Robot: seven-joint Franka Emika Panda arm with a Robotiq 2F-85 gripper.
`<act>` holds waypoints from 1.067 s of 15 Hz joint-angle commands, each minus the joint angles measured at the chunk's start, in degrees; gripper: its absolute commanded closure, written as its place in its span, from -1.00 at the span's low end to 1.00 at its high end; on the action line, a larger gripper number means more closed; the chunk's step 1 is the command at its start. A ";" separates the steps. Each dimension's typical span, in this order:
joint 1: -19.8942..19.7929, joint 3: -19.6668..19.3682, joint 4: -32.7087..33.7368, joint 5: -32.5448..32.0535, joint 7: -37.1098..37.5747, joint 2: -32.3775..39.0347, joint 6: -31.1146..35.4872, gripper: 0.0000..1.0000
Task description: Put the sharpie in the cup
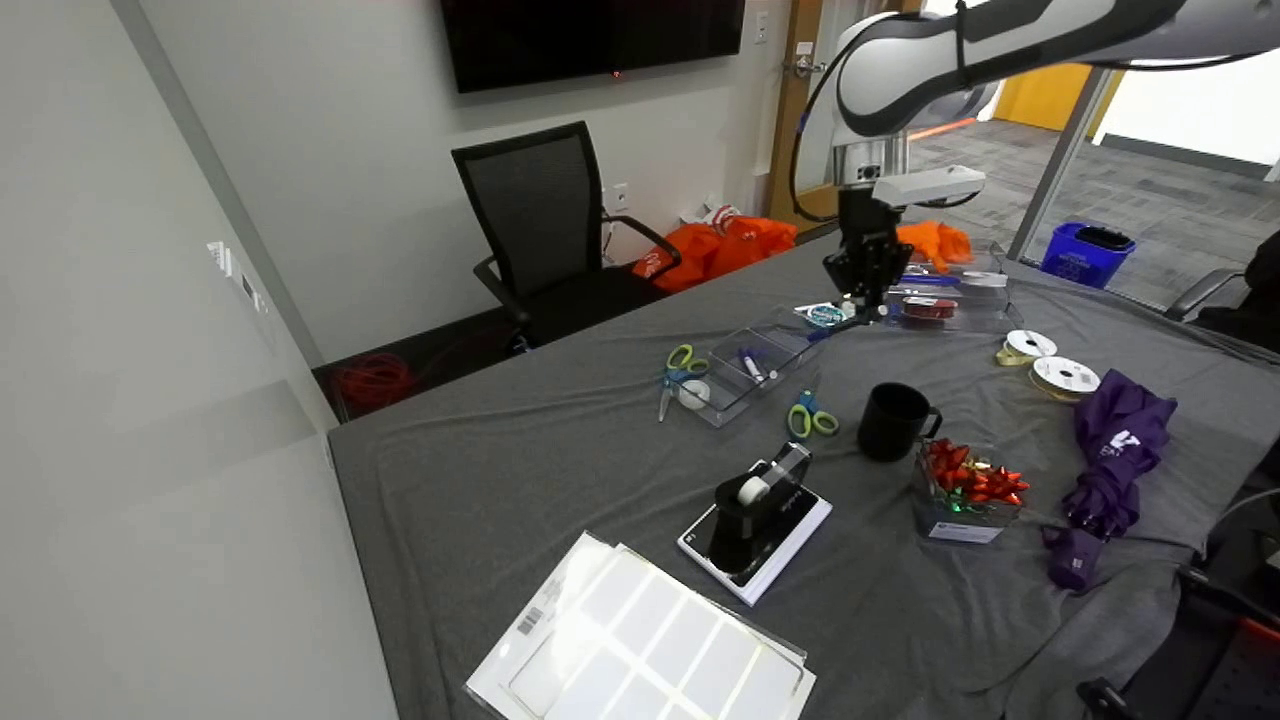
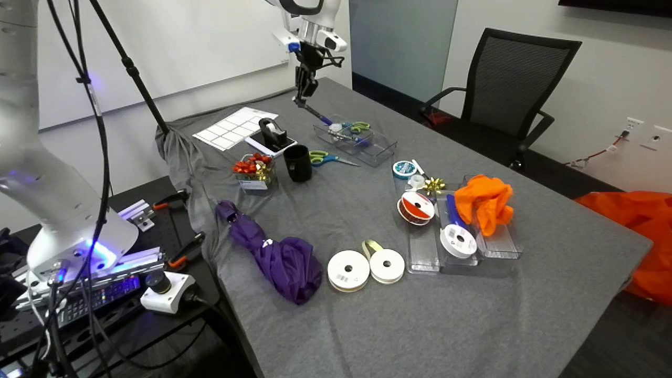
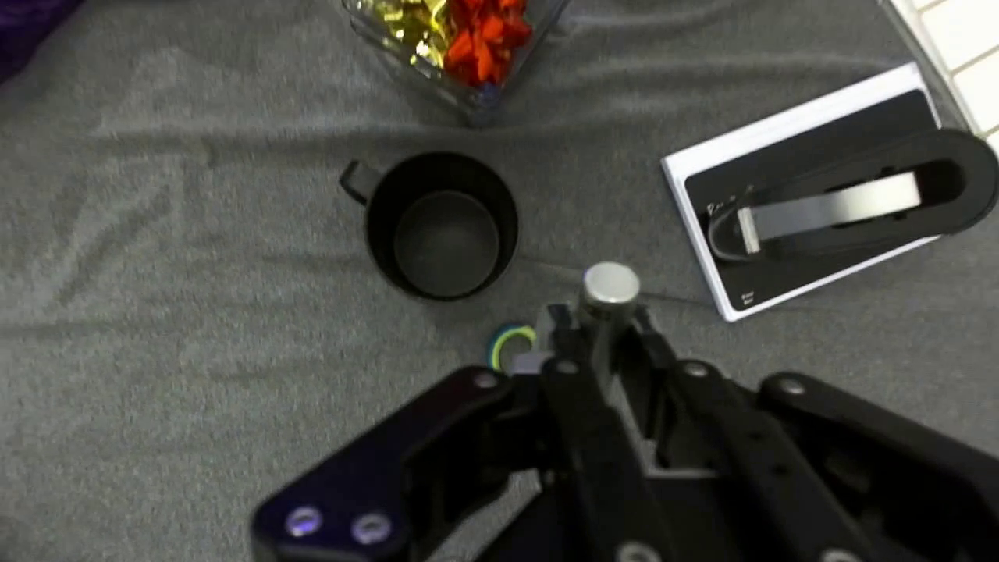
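The cup is a black mug (image 1: 893, 424) with a side handle, upright on the grey table; it also shows in an exterior view (image 2: 298, 165). In the wrist view the mug (image 3: 443, 234) is left of and beyond the fingertips, and its inside looks empty. My gripper (image 1: 868, 303), also in an exterior view (image 2: 303, 98), is shut on the sharpie (image 2: 316, 112) and holds it above the table, apart from the mug. The sharpie slants, its blue end lower. In the wrist view its pale round end (image 3: 611, 282) pokes out between the fingertips (image 3: 599, 320).
Near the mug are a clear box of bows (image 1: 968, 490), scissors (image 1: 809, 417) and a tape dispenser (image 1: 752, 505) on a white box. A clear tray (image 1: 722, 412) holds markers. A purple umbrella (image 2: 273, 257), ribbon spools (image 2: 348, 270) and an orange cloth (image 2: 484, 203) also lie on the table.
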 commanded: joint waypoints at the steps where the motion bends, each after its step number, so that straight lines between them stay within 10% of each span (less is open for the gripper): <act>1: -0.88 0.60 -5.25 1.31 0.27 -5.49 -5.56 0.91; 16: 0.42 -1.08 -13.08 -0.60 11.68 -4.72 -6.65 0.91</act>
